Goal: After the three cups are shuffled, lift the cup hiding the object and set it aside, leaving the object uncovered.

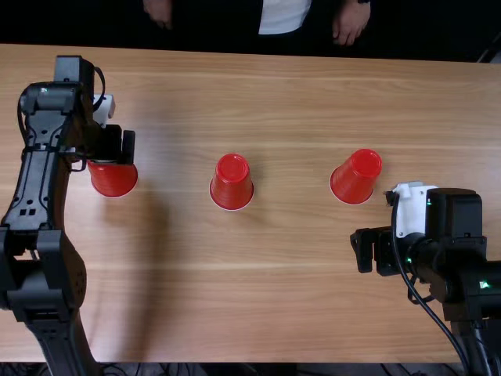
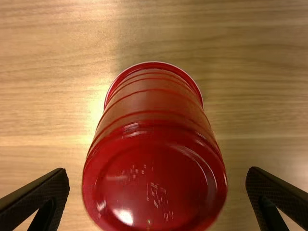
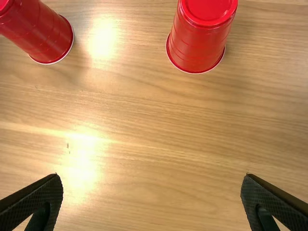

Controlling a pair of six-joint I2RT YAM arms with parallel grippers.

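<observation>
Left gripper (image 1: 112, 153) sits over the left cup (image 1: 114, 179), fingers wide astride it. Right gripper (image 1: 371, 252) is raised, fingers wide. All cups are red and upside down.

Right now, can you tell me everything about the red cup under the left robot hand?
The left cup is shiny red, plastic by the look, with ridged rings round its side and a pale rim. It stands upside down, flat base up, rim on the wooden table, apart from the middle cup. The left gripper hangs above it, open, one finger on each side with bare table between, so only the table touches it. Whatever is under it is hidden.
</observation>
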